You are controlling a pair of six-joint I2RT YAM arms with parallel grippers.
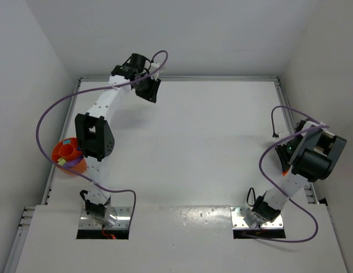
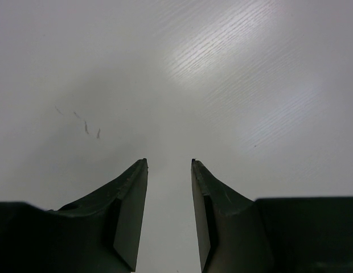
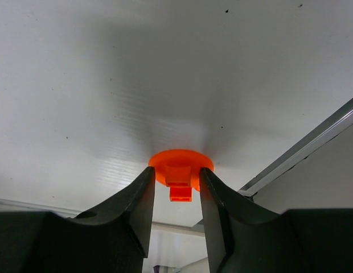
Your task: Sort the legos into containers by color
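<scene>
The right hand (image 3: 176, 169) sits around an orange lego (image 3: 180, 181); I cannot tell if it grips. A weak pinch could drop it.

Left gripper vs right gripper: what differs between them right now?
The black left gripper has nothing between its fingers; the black right gripper frames a small orange plastic piece. The left one hangs over the far end of the white table; the right one sits by the right-hand metal rail. Both have jaws apart.
</scene>
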